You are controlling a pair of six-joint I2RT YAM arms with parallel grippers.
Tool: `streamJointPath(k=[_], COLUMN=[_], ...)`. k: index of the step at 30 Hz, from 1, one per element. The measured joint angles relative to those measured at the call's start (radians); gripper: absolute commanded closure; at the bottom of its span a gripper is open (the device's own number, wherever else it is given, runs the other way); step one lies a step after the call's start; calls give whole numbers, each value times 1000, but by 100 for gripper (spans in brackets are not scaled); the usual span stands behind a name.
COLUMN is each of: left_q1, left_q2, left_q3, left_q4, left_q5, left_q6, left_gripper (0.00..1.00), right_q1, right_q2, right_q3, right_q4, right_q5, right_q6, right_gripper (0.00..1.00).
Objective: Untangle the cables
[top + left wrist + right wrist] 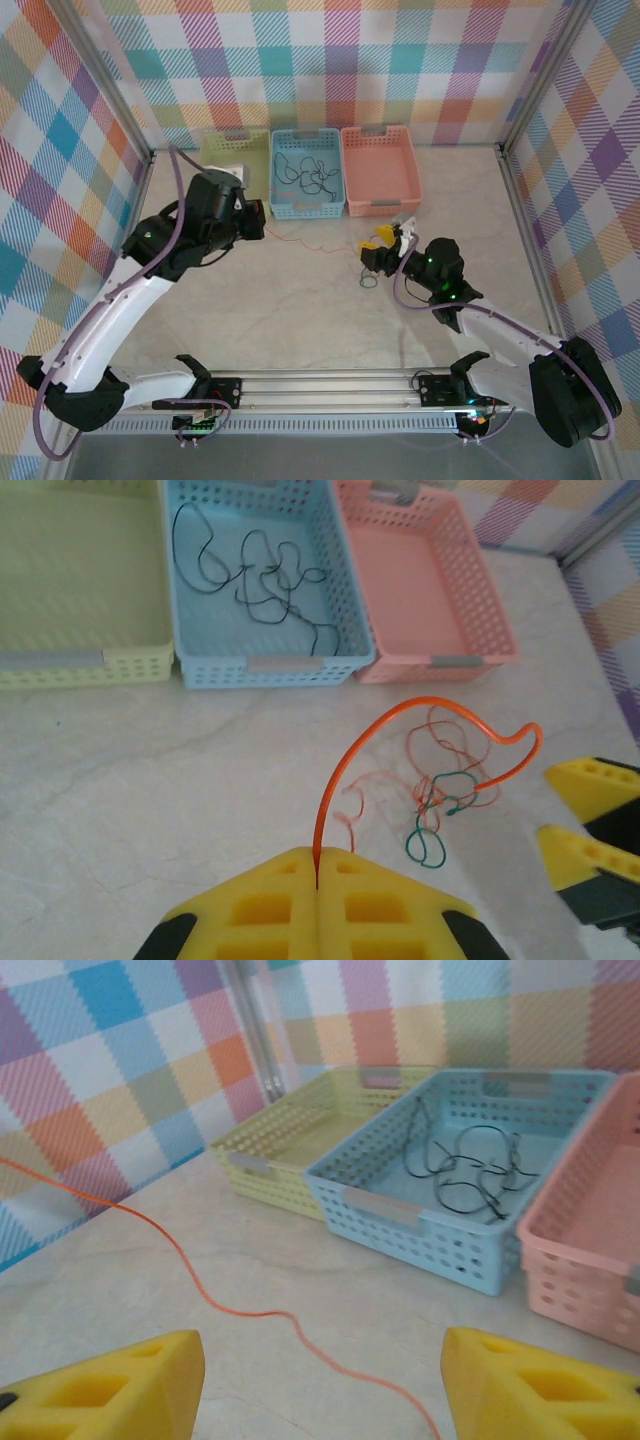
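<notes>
Left end effector [316,870] clamped on orange cable [352,755] arcing ahead of it; right end effector [320,1365] jaws wide apart, cable on bench [110,1290] below.

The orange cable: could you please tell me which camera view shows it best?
Left wrist: the orange cable arcs clearly from the shut left end effector to its loose tangle. Top external shows the cable as a faint thread; right wrist, one wavy stretch.

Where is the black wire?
In the top view, the black wire lies in the middle blue basket, between the green basket and the pink basket.
</notes>
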Motion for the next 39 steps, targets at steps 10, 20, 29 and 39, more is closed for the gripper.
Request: streamJointPath(k=[10, 20, 29, 39], left_q1=[0, 0, 0, 0], left_q2=[12, 97, 150, 155], left_q3=[286, 526, 648, 670], left_q4=[-103, -174, -216, -227], left_q5=[19, 65, 98, 95], left_q6=[71, 112, 134, 159], left_gripper=[100, 100, 100, 100], right_q1=[56, 86, 98, 125], right_q2=[137, 284, 389, 447], right_q3=[54, 148, 256, 316], right_q4=[-34, -110, -228, -346], right_q5=[-98, -132, -201, -311], right_q6=[-89, -195, -288, -458], right_gripper=[33, 37, 45, 40])
